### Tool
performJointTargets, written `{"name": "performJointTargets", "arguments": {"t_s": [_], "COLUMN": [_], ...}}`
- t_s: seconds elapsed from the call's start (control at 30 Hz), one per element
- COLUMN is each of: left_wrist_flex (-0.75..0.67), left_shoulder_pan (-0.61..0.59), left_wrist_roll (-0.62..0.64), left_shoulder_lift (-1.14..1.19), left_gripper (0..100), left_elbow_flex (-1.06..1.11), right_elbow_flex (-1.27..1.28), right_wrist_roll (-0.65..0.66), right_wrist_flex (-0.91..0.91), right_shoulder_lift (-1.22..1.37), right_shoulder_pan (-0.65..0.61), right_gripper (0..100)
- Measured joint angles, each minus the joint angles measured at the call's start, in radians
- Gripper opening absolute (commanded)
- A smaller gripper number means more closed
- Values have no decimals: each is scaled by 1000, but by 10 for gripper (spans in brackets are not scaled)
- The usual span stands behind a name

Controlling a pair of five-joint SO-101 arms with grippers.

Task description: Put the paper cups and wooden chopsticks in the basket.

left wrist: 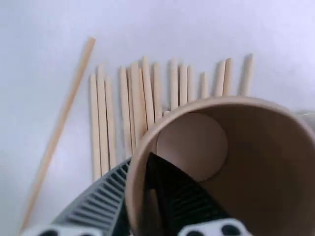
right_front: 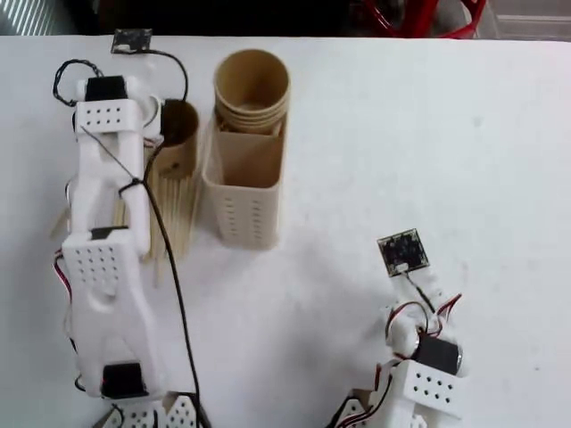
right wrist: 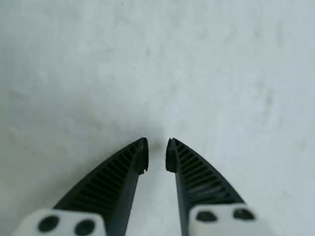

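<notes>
Clamped paper cup (left wrist: 197, 142) rim with left tool (left wrist: 135, 167) above wooden chopsticks (left wrist: 142, 98); held right tool (right wrist: 156, 155) narrowly parted, gripping nothing, over white worktop (right wrist: 157, 59).

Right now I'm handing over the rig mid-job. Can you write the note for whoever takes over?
Left gripper: shut on the wall of a paper cup, one finger inside, by the chopsticks and beside the basket.
Right gripper: slightly open, empty, over bare table.
Done: stacked cups sit in the basket.
Left: the held cup, then all the chopsticks, which lie on the table.
</notes>
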Motion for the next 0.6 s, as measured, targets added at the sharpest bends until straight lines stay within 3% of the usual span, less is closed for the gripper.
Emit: {"name": "performJointTargets", "arguments": {"t_s": [0.17, 0.33, 0.47, 0.6], "left_wrist_flex": [101, 269, 295, 298], "left_shoulder_pan": [0, 6, 35, 74], "left_wrist_roll": [0, 0, 0, 0], "left_shoulder_lift": [0, 0, -14, -104], "left_gripper": [22, 21, 21, 21], "left_elbow_flex": [-118, -419, -654, -681], "right_elbow_flex": [0, 0, 0, 0], "right_wrist_roll": [0, 0, 0, 0], "right_wrist_flex": [0, 0, 0, 0], "right_shoulder_lift": [0, 0, 0, 0], "right_shoulder_pan": [0, 0, 0, 0], "right_gripper": [74, 74, 74, 74]}}
